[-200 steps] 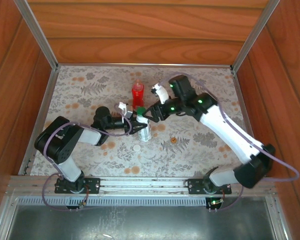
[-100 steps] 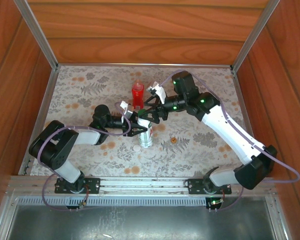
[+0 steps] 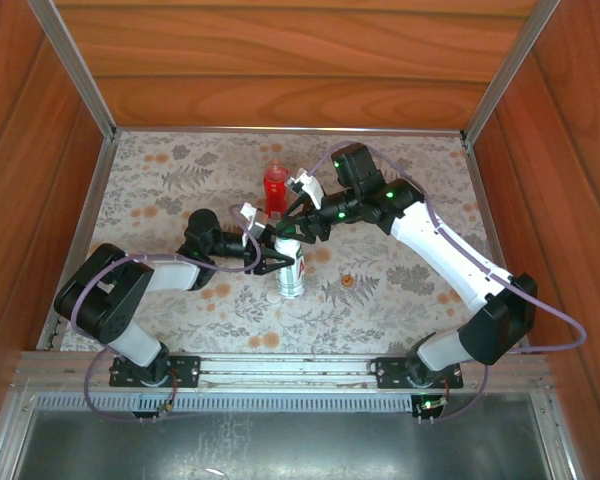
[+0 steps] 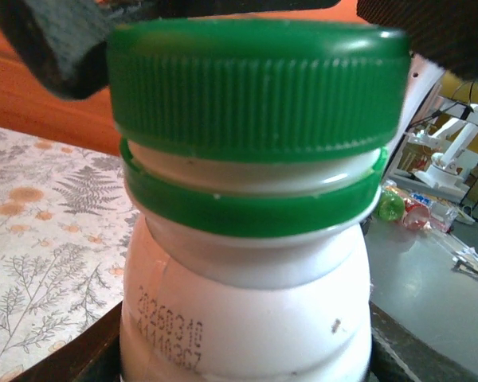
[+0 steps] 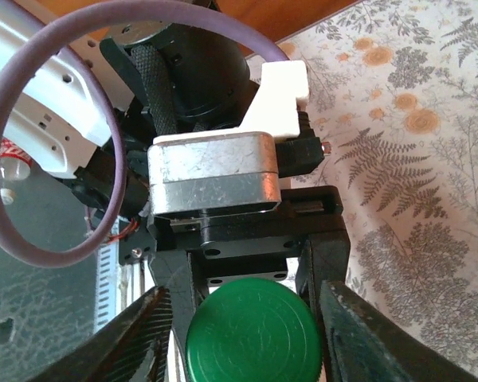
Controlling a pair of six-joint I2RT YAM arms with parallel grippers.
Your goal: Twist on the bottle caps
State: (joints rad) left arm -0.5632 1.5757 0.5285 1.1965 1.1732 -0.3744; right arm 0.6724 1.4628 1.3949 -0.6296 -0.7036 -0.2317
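Red bottle (image 3: 275,187) is standing at 12 o'clock of the held bottle (image 3: 290,278), apart from it; orange cap (image 3: 347,281) is lying on the floral tabletop (image 3: 160,180) at 3 o'clock of it, also apart. From above, the right fingers (image 5: 358,334) are covering the bottle's top. Left fingers (image 3: 269,262) are pinching the white-bodied bottle near the tabletop's centre; right fingers are flanking the green cap (image 4: 259,87), and whether they are gripping it cannot be told. The cap is sitting on the neck, ribbed; a white band is showing between it and the green ring (image 4: 247,208) below.
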